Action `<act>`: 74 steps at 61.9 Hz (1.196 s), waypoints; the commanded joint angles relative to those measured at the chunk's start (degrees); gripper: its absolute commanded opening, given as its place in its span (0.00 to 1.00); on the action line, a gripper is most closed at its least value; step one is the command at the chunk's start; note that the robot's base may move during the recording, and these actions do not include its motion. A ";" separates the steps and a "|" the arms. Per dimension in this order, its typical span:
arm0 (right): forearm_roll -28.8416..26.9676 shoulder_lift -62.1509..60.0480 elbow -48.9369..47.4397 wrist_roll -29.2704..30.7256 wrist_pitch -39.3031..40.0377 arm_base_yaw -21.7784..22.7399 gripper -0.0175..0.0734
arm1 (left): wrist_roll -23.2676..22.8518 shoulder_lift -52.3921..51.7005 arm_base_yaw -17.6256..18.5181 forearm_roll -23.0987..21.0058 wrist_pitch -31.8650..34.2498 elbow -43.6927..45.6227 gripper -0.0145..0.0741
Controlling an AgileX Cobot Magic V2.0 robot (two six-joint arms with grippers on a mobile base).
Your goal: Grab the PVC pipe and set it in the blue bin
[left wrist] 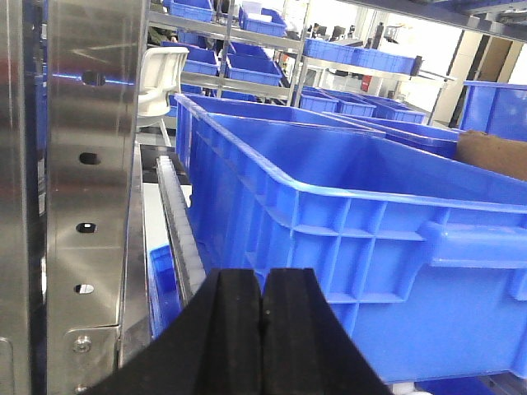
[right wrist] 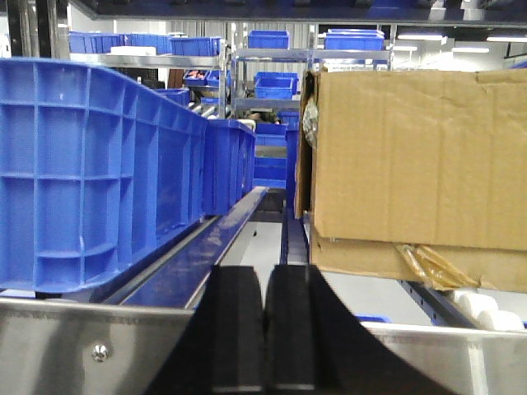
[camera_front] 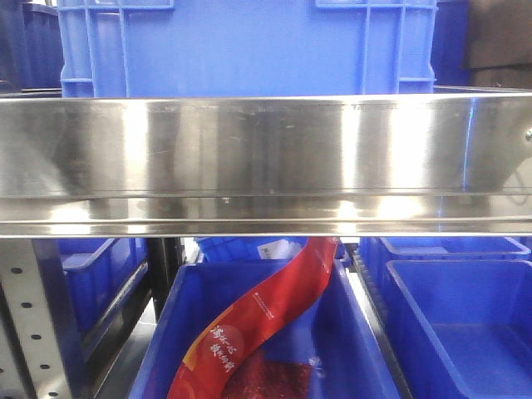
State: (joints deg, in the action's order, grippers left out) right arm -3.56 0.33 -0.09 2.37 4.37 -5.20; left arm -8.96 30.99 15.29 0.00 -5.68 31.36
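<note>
Front view: you get a steel shelf rail (camera_front: 266, 158) across the middle, a blue bin (camera_front: 249, 41) on top, and a lower blue bin (camera_front: 266, 332) holding a red printed bag (camera_front: 266, 312). No PVC pipe visible here, no arms either.

Left wrist view: left gripper (left wrist: 263, 317) clenched, pads pressed together, nothing between them. Large blue crate (left wrist: 354, 197) just ahead, steel upright (left wrist: 82, 181) close on the left.

Right wrist view: right gripper (right wrist: 263, 321) also closed and empty. Blue crate side (right wrist: 99, 173) left, cardboard box (right wrist: 412, 156) right, steel lip (right wrist: 74, 346) right under the fingers.

The pipe shows in none of the views, so you're searching blind. Risks as I judge them: clipping rail or upright when reaching in, or grabbing the bag instead.
</note>
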 commanded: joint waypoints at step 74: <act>0.81 -0.33 0.09 2.77 -0.12 2.24 0.01 | -0.23 -0.41 -0.32 0.32 1.10 -0.03 0.04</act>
State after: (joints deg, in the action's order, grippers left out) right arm -3.13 0.21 0.00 4.29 3.79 -3.18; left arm -8.96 30.99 15.29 0.00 -5.68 31.36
